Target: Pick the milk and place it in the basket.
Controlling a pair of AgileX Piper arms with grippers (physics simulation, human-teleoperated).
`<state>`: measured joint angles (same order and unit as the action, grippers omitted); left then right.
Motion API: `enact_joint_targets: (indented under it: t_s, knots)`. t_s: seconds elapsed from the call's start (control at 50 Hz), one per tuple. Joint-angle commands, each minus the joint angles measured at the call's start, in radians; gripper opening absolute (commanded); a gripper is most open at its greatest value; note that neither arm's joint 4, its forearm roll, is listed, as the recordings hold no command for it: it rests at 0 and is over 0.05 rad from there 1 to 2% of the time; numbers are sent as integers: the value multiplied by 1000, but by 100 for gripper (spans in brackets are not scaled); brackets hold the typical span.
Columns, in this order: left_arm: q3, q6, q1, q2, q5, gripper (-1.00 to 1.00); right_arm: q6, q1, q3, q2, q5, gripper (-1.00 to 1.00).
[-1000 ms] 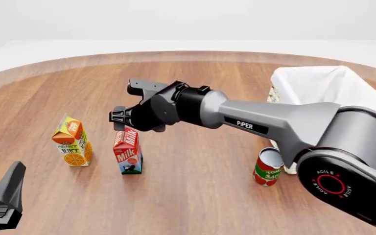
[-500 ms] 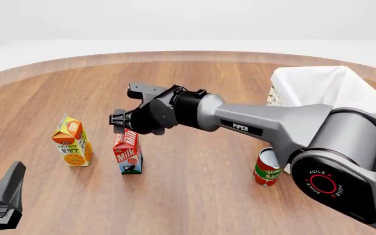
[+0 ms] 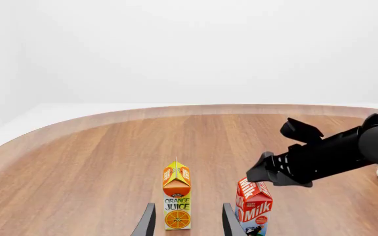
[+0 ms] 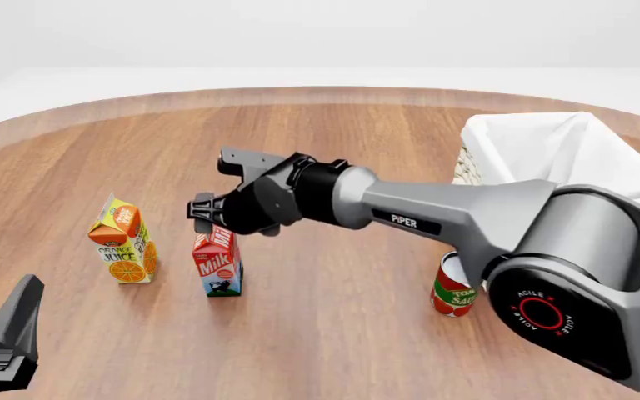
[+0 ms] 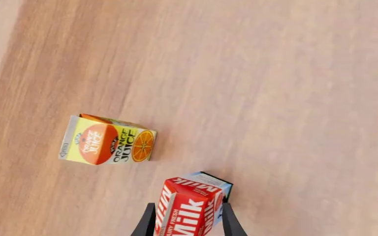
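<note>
The milk [image 4: 217, 267] stands on the table at lower left, ungrasped. The right gripper [image 4: 216, 193] hovers spread over its top — pick, lift and carry to the basket [image 4: 553, 154] at right remain.

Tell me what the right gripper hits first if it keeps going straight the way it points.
The milk. In the right wrist view its red top sits between the open jaws of the right gripper, straight ahead; the front view shows the gripper just above it. The orange juice carton stands off to one side, out of that line.
</note>
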<state>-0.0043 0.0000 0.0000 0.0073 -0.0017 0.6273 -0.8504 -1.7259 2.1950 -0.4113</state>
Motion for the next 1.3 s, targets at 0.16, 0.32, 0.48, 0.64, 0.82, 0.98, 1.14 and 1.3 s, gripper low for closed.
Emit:
enact_joint_targets:
  t_s: [0.16, 0.32, 0.48, 0.64, 0.82, 0.98, 1.14, 1.3]
  knots:
    - [0, 0, 0, 0, 0, 100, 5, 2, 8, 15, 13, 100]
    - [0, 0, 0, 0, 0, 100, 10, -4, -1, 25, 12, 100]
    - [0, 0, 0, 0, 0, 100, 12, -10, -11, 35, 10, 100]
    - [0, 0, 0, 0, 0, 100, 17, -13, -19, 45, 10, 100]
    - [0, 0, 0, 0, 0, 100, 23, -16, -26, 60, 14, 100]
    - [0, 0, 0, 0, 0, 100, 27, -14, -31, 72, 18, 100]
    - [0, 0, 0, 0, 0, 100, 31, -10, -39, 82, 18, 100]
    - [0, 0, 0, 0, 0, 100, 16, 0, -25, 60, 26, -100]
